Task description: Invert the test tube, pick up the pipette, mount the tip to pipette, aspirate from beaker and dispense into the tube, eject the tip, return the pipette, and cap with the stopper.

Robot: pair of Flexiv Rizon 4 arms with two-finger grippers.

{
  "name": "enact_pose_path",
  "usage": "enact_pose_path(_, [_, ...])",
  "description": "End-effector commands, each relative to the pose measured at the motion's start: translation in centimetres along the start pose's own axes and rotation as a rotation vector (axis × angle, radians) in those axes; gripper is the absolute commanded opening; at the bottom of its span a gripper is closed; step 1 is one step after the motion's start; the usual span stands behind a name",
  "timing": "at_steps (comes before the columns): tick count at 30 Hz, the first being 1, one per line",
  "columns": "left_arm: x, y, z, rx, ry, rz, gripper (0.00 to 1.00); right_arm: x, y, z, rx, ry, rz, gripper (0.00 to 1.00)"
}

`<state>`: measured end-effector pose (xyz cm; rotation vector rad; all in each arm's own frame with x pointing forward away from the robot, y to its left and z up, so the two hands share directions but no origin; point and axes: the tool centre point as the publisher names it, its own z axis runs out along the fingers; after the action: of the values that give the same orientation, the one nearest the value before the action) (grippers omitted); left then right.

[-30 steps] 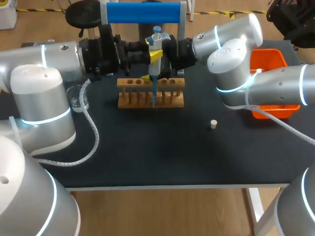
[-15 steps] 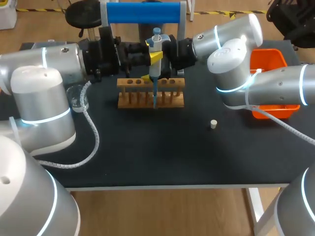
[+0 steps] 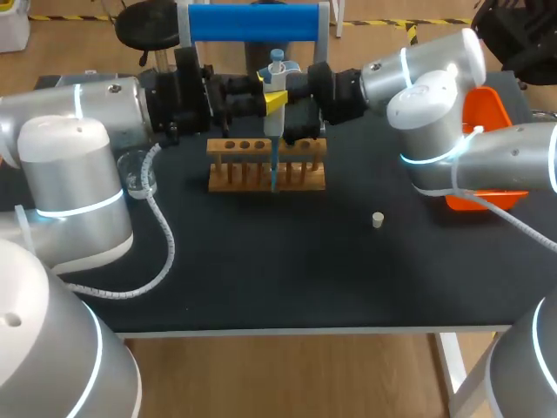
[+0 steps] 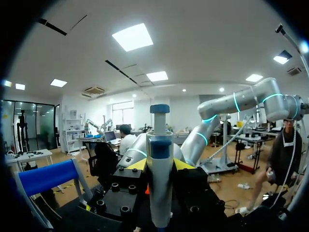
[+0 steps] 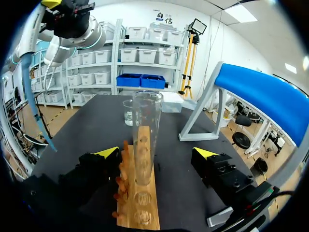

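tube (image 5: 146,135) stood in rack (image 3: 266,165) within open right hand (image 5: 155,153) | beaker (image 3: 139,172) at rack's 9 o'clock | left hand (image 3: 271,100) gripped pipette (image 4: 159,159)

**Head view:** a fixed camera above and behind the robot looks down on most of the black table (image 3: 287,279) from some way off.

**Left wrist view:** looks level outward from the wrist, very near the upright white-and-blue pipette (image 4: 160,179), and faces the silver right arm (image 4: 241,101).

**Right wrist view:** looks low along the table, close over the wooden test-tube rack (image 5: 142,212) and the clear glass test tube (image 5: 146,125).

**Shared:** all three views show the blue cylindrical bar (image 3: 252,22). The head and left wrist views share the pipette. The head and right wrist views share the rack and the table.
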<state>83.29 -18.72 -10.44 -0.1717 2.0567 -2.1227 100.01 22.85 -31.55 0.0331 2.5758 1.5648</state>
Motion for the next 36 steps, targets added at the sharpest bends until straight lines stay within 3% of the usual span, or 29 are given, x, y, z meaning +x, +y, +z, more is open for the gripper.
enact_pose_path(1, [0.1,0.0,0.0,0.002,0.0,0.001,0.0,0.5,0.0,-2.2,-0.008,0.0,-0.004,1.0])
enact_pose_path(9, [0.1,0.0,0.0,0.002,0.0,0.001,0.0,2.5,0.5,-6.3,-0.037,0.008,-0.036,1.0])
enact_pose_path(20, [0.1,0.0,0.0,0.002,0.0,0.001,0.0,5.3,3.0,-13.6,-0.167,-0.058,0.072,1.0])
enact_pose_path(36, [0.1,0.0,0.0,0.002,0.0,0.001,0.0,10.3,7.6,-18.1,-0.357,-0.024,0.087,1.0])
